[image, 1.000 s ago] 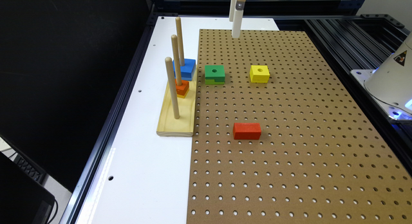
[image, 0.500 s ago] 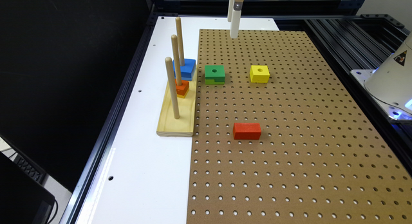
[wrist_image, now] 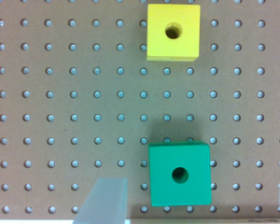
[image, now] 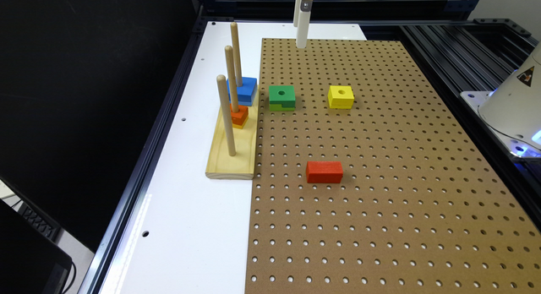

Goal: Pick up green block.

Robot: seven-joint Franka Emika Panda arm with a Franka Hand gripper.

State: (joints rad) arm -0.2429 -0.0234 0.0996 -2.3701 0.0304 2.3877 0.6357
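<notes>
The green block [image: 282,97] lies flat on the brown pegboard [image: 380,192], its dark green top with a round hole over a lighter green step. In the wrist view the green block [wrist_image: 179,174] sits between my two translucent fingers [wrist_image: 105,200], well below them. My gripper [wrist_image: 195,189] is open and holds nothing. In the exterior view the gripper [image: 301,32] hangs as a white part high over the board's far end, apart from the block.
A yellow holed block [image: 340,96] [wrist_image: 172,31] lies to the exterior view's right of the green one. A red brick [image: 324,172] lies nearer. A wooden peg stand [image: 231,159] with blue [image: 243,90] and orange [image: 239,115] blocks borders the board's left edge.
The gripper has drifted slightly toward the exterior view's left. The blocks have not moved.
</notes>
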